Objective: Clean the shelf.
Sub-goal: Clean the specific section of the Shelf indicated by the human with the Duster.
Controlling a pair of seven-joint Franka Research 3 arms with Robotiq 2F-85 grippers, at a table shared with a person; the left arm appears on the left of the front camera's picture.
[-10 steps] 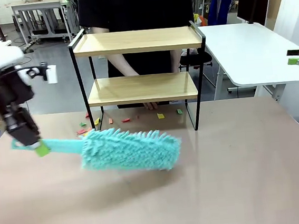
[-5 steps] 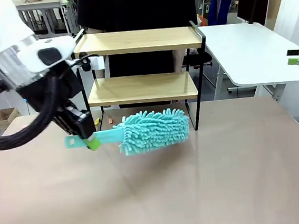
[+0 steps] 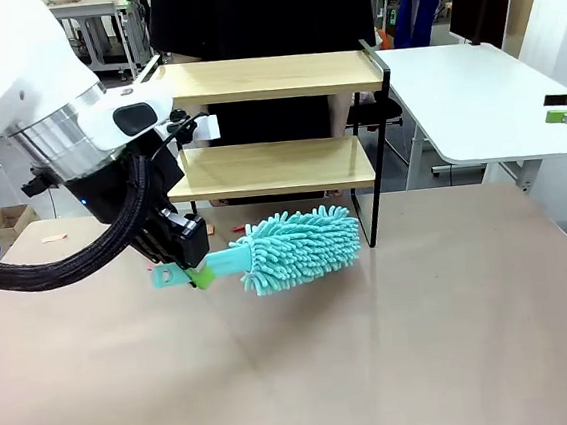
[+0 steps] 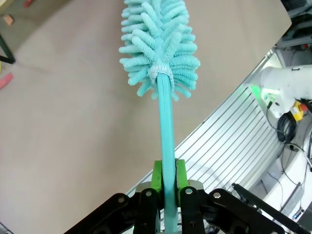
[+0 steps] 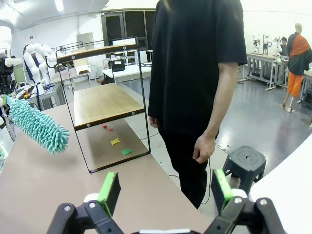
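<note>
Tan table [image 3: 426, 339] | shelf [image 3: 269, 169] at 12 o'clock, person [image 3: 254, 14] behind, cropped at chest | left gripper [image 3: 197, 274] clamps duster [image 3: 302, 248] at shelf's foot | right gripper [image 5: 165, 187] wide | scraps [image 5: 115, 141] under shelf, partly hidden

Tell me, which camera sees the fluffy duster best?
The front view: the whole teal duster shows side-on, handle and head. The left wrist view looks along its handle, cutting off the head's tip. The right wrist view catches the whole head.

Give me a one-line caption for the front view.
Left gripper grips a teal duster by its handle, fluffy head in front of the two-tier wooden shelf, a person standing behind it.
</note>
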